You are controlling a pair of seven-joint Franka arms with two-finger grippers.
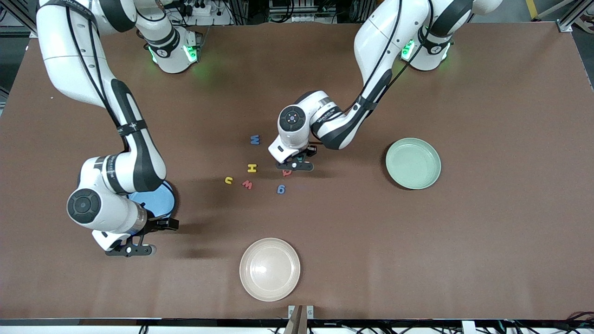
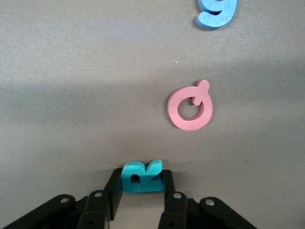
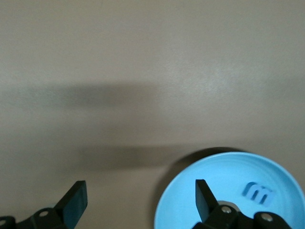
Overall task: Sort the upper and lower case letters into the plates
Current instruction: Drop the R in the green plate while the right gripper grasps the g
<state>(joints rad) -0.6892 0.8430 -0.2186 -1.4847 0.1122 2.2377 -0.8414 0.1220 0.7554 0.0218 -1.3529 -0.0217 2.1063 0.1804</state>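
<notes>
Brown desk, letter sorting under way.
Left pincer (image 2: 141, 191) is pinched on the teal R (image 2: 141, 175) at desk level, a pink letter (image 2: 190, 106) and blue g (image 2: 217, 12) near it; lift straight up to spare them, then carry it, I judge, to the mint plate (image 1: 413, 163). Right pincer (image 3: 138, 198) is moving wide open, empty, beside the blue plate (image 3: 224, 191) holding a blue m (image 3: 257, 192).
</notes>
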